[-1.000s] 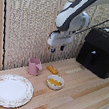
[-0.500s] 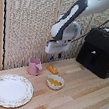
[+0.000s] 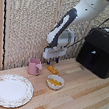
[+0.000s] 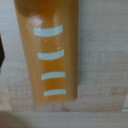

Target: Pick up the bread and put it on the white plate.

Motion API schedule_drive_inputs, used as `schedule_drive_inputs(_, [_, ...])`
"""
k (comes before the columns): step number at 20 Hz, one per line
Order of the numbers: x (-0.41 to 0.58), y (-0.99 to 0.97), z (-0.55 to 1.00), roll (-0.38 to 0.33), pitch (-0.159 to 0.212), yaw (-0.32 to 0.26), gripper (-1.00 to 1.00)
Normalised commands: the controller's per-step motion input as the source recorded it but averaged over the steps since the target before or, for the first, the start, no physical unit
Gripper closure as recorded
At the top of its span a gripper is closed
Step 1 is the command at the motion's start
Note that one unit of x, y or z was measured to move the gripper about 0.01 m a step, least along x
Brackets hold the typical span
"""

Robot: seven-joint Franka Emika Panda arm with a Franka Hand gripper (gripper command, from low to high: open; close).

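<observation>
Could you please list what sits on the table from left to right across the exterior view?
Plate → pink cup → bread, under the gripper → black appliance. The small bowl overlaps the bread's span, so I leave it unplaced.

The arm (image 3: 79,16) is glossy white, built of thick rounded segments, with a dark grey, nearly black, inset band running along the side of its lower link. At its end sits a pale, boxy gripper (image 3: 53,59) with short blue-tinted fingers (image 3: 48,58). A thin black cable trails from the wrist area. Any screws or markings are too small to make out.
</observation>
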Motion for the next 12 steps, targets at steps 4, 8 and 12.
schedule_drive_inputs(4, [-0.191, -0.02, -0.14, -0.016, 0.105, 0.0, -1.0])
schedule_drive_inputs(8, [0.034, -0.02, -0.15, -0.032, 0.057, 0.0, -1.0])
schedule_drive_inputs(12, [0.165, 0.0, -0.08, -0.033, 0.013, 0.005, 1.0])
